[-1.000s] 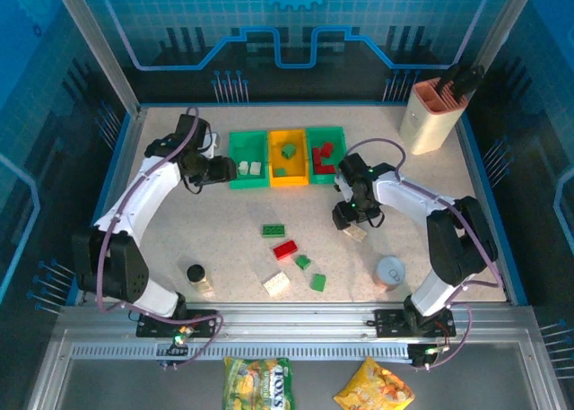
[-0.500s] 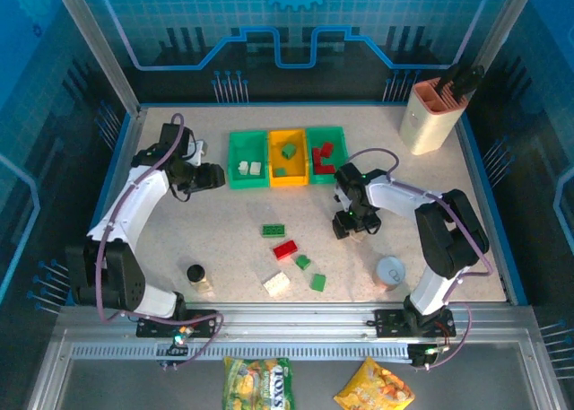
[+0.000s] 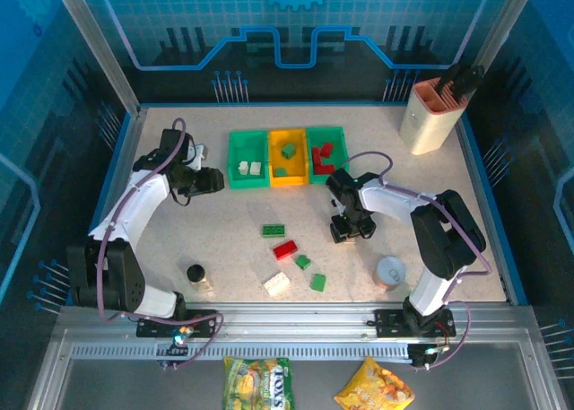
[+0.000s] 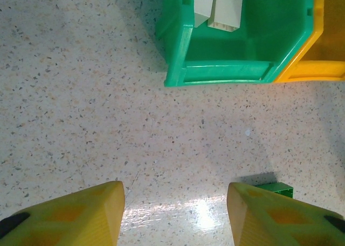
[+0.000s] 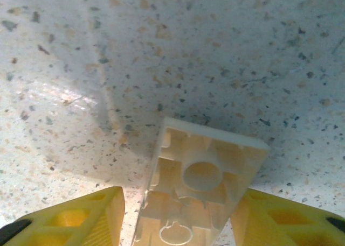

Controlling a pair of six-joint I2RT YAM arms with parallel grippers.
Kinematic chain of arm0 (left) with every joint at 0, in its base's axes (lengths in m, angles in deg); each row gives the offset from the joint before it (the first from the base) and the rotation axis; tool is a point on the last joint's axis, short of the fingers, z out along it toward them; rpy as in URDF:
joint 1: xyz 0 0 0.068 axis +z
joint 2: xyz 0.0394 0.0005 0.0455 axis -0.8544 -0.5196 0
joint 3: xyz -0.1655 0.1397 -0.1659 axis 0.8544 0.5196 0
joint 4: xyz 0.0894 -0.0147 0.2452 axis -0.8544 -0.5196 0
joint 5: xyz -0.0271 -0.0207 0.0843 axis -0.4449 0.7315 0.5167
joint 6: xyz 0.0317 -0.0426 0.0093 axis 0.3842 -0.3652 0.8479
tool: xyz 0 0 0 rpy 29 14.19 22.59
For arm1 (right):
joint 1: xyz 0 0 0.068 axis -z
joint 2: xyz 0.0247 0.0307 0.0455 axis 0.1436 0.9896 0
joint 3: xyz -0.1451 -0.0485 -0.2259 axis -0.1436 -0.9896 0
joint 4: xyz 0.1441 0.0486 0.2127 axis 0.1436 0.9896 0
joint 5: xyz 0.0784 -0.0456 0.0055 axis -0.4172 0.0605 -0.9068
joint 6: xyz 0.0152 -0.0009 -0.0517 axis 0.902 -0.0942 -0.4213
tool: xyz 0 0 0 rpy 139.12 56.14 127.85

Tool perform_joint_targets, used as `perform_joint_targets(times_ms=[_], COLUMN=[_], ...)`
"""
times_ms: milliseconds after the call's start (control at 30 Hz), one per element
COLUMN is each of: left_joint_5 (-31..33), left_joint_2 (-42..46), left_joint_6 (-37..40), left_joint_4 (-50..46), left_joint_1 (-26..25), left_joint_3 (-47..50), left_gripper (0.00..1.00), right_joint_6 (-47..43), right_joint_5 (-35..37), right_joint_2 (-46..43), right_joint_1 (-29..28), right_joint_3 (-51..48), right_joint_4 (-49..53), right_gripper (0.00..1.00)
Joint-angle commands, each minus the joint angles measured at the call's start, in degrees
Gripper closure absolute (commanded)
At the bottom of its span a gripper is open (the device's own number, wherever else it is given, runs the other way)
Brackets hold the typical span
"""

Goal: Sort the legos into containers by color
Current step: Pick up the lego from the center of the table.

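Note:
My right gripper (image 3: 346, 230) is low over the table below the right green bin (image 3: 326, 134), which holds red legos. Its jaws stand open around an upturned cream lego (image 5: 207, 187), with a gap at the left finger (image 5: 81, 216). My left gripper (image 3: 215, 178) hovers open and empty just left of the left green bin (image 3: 248, 182), whose wall (image 4: 215, 74) encloses two cream legos (image 4: 223, 9). The orange-yellow bin (image 3: 288, 181) between them holds green legos. Loose on the table are a green lego (image 3: 273, 230), a red one (image 3: 285, 248), two more green ones (image 3: 303, 261) and a cream one (image 3: 277, 284).
A black-capped jar (image 3: 196, 274) stands at the front left and a round tin can (image 3: 389, 272) at the front right. The tall beige holder (image 3: 432, 114) is in the back right corner. A green lego (image 4: 275, 188) peeks from behind my left gripper's right finger.
My left gripper has drawn back to the left, away from the left green bin. My right gripper has come down over the cream lego, which now lies between its fingers.

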State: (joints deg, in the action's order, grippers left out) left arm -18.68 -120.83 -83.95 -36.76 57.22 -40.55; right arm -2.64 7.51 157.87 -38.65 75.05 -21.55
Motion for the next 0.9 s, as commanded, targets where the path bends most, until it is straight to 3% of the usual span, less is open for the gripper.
perform_joint_targets(times_ms=[0,867], left_joint_5=[-2.0,-2.6], left_joint_2=[1.1,0.3], left_joint_6=[1.3,1.1], left_joint_4=[0.9,1.3], left_joint_1=[1.1,1.5], left_joint_3=[0.7,0.7], left_gripper=[0.46,0.46], right_joint_6=[4.3,8.0], right_joint_5=[0.8,1.8], right_joint_2=[0.9,-0.8], right_joint_1=[-0.6,-0.6], right_joint_3=[-0.7,-0.9], right_joint_4=[1.1,3.4], right_gripper=[0.47,0.6])
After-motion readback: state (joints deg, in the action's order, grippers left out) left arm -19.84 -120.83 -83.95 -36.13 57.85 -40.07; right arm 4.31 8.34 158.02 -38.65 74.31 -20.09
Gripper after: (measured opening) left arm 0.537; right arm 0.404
